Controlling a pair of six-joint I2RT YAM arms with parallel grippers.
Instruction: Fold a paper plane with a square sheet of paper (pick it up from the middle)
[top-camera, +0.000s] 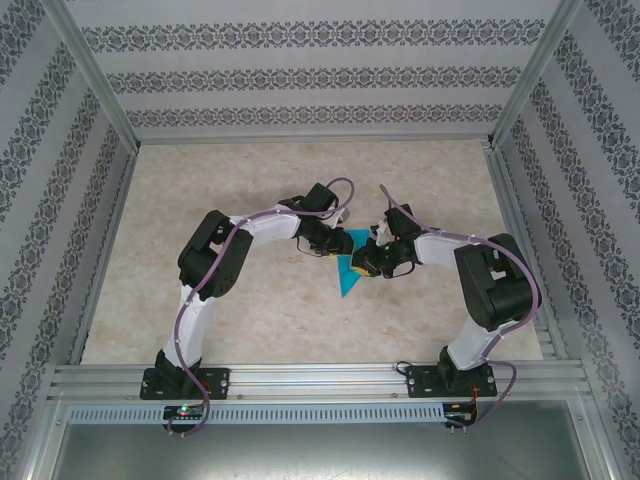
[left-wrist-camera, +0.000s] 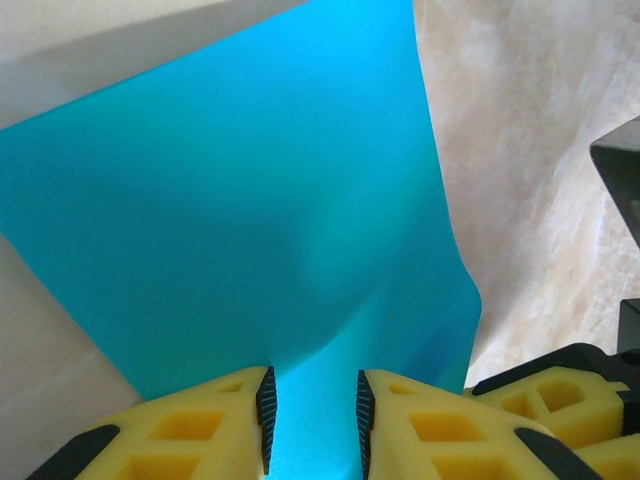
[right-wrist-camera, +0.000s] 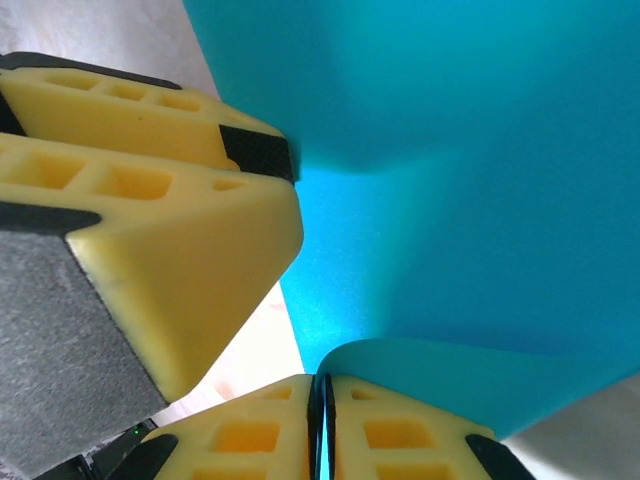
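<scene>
The turquoise sheet of paper (top-camera: 347, 272) hangs just above the table's middle between both grippers, bent and tapering to a point toward me; I cannot tell its exact folded shape. My left gripper (top-camera: 333, 245) reaches in from the left. In the left wrist view its jaws (left-wrist-camera: 312, 385) stand apart, and a bowed ridge of the paper (left-wrist-camera: 250, 200) runs through the gap. My right gripper (top-camera: 372, 258) comes from the right, and its pads (right-wrist-camera: 322, 385) are pressed together on a curled edge of the paper (right-wrist-camera: 480, 150). The left gripper's yellow fingers (right-wrist-camera: 180, 230) sit close beside it.
The beige marbled tabletop (top-camera: 250, 190) lies bare around the arms. Patterned walls and aluminium posts (top-camera: 95, 80) enclose it on three sides, and a metal rail (top-camera: 320, 380) runs along the near edge. The right gripper's yellow finger (left-wrist-camera: 560, 390) crowds the left wrist view.
</scene>
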